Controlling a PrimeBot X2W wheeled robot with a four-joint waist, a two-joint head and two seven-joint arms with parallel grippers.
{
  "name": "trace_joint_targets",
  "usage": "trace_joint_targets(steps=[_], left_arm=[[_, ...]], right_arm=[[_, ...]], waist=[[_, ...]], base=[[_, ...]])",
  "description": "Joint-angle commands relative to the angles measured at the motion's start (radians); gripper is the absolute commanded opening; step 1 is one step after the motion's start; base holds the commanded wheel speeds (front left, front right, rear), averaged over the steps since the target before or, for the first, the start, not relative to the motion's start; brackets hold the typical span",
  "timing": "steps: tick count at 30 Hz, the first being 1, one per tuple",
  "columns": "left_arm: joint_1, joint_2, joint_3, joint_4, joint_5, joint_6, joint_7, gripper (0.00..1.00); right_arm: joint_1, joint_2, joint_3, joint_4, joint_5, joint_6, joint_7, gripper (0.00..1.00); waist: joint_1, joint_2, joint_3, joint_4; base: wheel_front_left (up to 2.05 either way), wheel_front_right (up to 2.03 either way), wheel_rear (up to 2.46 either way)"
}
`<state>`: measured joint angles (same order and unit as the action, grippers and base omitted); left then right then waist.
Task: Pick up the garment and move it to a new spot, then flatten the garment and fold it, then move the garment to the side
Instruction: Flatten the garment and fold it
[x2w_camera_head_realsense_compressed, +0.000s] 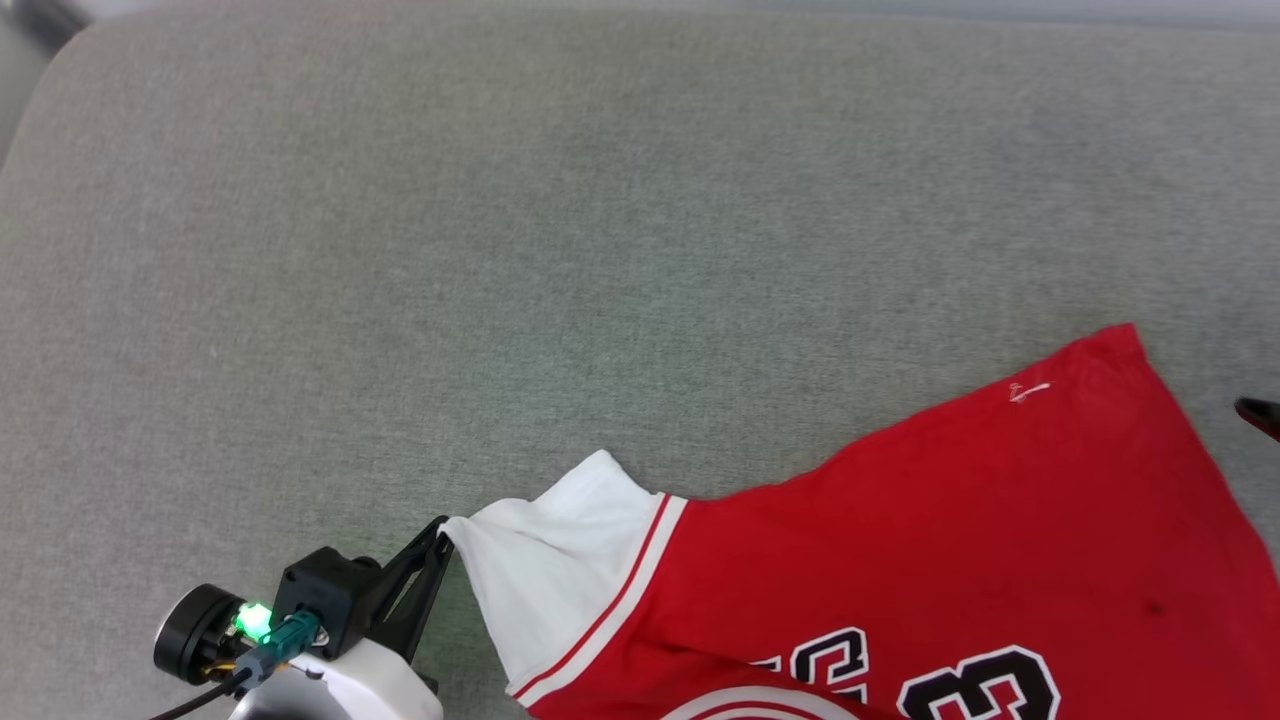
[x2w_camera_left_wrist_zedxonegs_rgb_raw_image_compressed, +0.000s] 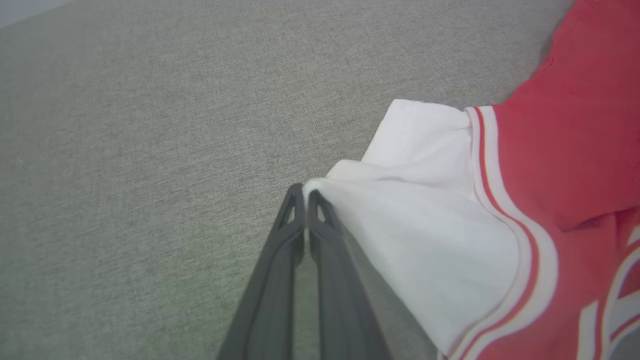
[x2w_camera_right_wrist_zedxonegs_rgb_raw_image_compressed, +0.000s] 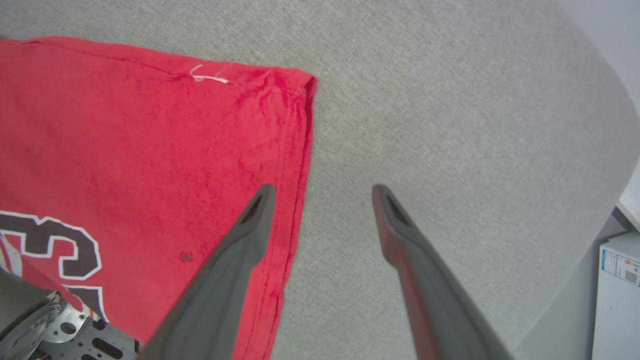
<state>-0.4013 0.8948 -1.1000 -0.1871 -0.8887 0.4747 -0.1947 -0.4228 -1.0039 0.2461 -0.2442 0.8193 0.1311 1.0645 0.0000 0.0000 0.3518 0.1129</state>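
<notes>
- The shirt (x2w_camera_head_realsense_compressed: 900, 540) lies lettering-up on the grey pad (x2w_camera_head_realsense_compressed: 500, 250), at its near right part, and runs off the bottom of the head view.
- The left claw (x2w_camera_left_wrist_zedxonegs_rgb_raw_image_compressed: 305, 192) is clamped on the very corner of the white sleeve (x2w_camera_left_wrist_zedxonegs_rgb_raw_image_compressed: 425, 210), and the cloth is drawn to a point there.
- The right claw (x2w_camera_right_wrist_zedxonegs_rgb_raw_image_compressed: 322, 192) stands wide apart and holds nothing. One finger hangs over the red hem (x2w_camera_right_wrist_zedxonegs_rgb_raw_image_compressed: 295, 200), the other over bare pad.
- That left pinch looks thin to me, so a sharp pull could slip the sleeve corner free.
- With one corner held and the hem side loose, a tug from the left would likely drag the shirt askew or stretch the sleeve rather than flatten it.
- If the right claw closes where it hangs, it may nip only the top layer at the hem, or miss the cloth, and the layers would part when lifted.
- There is a slack fold by the sleeve seam. I'd expect it to get pressed into the fold if it isn't smoothed first.
</notes>
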Motion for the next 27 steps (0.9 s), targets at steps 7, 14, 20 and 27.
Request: trace_joint_targets(steps=[7,14,20,27], left_arm=[[-0.041,-0.031,-0.002,0.010,0.023,-0.003,0.000,0.00],[-0.060,-0.055,-0.003,0.026,0.031,-0.013,-0.004,0.00],[-0.060,-0.068,-0.006,0.045,0.025,-0.017,-0.006,0.00],[-0.043,-0.079,-0.012,0.077,0.015,-0.036,-0.012,0.00]], right_arm=[[-0.215,0.130,0.149,0.157,-0.069,-0.001,0.060,1.00],[-0.254,0.160,0.273,0.288,-0.086,-0.001,0.058,1.00],[-0.223,0.165,0.351,0.326,-0.056,-0.001,0.032,0.00],[-0.243,0.153,0.331,0.317,-0.021,-0.001,-0.133,0.00]], waist=[[0.0000,0.0000,0.084,0.062],[0.0000,0.0000,0.125,0.087],[0.0000,0.0000,0.117,0.085],[0.0000,0.0000,0.021,0.064]], base=[[0.00,0.00,0.00],[0.00,0.00,0.00],[0.00,0.00,0.00],[0.00,0.00,0.00]])
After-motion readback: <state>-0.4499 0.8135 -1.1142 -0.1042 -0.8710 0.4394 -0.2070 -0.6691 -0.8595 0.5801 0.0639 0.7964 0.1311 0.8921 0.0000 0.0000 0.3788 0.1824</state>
